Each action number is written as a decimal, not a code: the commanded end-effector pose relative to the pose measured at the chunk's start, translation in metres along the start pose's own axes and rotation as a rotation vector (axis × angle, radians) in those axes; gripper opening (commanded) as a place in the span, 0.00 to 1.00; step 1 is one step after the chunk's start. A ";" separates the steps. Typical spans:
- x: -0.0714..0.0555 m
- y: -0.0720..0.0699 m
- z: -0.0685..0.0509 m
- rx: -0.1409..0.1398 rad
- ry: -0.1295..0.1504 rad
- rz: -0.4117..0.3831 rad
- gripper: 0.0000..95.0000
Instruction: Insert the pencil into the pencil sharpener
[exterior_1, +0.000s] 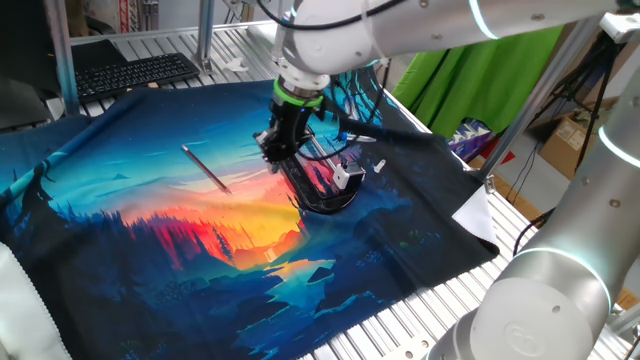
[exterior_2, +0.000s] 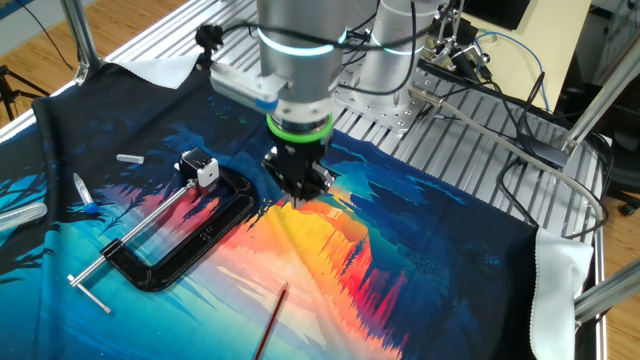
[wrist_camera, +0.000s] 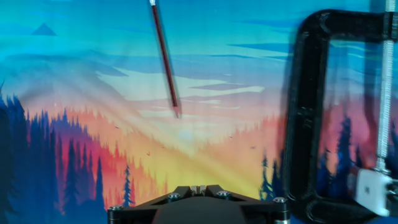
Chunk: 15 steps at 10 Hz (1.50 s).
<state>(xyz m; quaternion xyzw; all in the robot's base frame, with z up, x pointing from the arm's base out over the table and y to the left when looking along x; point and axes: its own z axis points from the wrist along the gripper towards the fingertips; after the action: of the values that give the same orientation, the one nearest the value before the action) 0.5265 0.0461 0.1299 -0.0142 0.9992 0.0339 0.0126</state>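
The pencil (exterior_1: 207, 167) lies flat on the printed cloth, a thin reddish-brown stick, left of the gripper in one fixed view. In the hand view the pencil (wrist_camera: 165, 59) lies ahead, running away from me with its near tip toward the fingers. The pencil sharpener (exterior_2: 203, 168), a small white block, sits inside the black C-clamp (exterior_2: 190, 245) at the end of its silver rod. The sharpener (wrist_camera: 373, 186) also shows at the hand view's right edge. My gripper (exterior_2: 300, 195) hangs well above the cloth between pencil and clamp, shut and empty.
A keyboard (exterior_1: 135, 72) lies beyond the cloth's far edge and a green drape (exterior_1: 480, 70) hangs at the back. Small loose items, a white cap (exterior_2: 130, 158) and a blue pen (exterior_2: 85, 195), lie near the clamp. The cloth's white underside shows at its folded edges on the slatted metal table.
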 end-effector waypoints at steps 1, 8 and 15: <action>-0.003 0.004 0.000 -0.002 0.002 -0.002 0.00; -0.025 0.013 0.009 -0.002 0.002 -0.005 0.00; -0.039 0.020 0.016 -0.003 0.004 -0.005 0.00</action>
<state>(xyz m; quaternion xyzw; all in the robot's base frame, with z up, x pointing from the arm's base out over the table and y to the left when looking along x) 0.5651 0.0678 0.1161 -0.0169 0.9992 0.0353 0.0107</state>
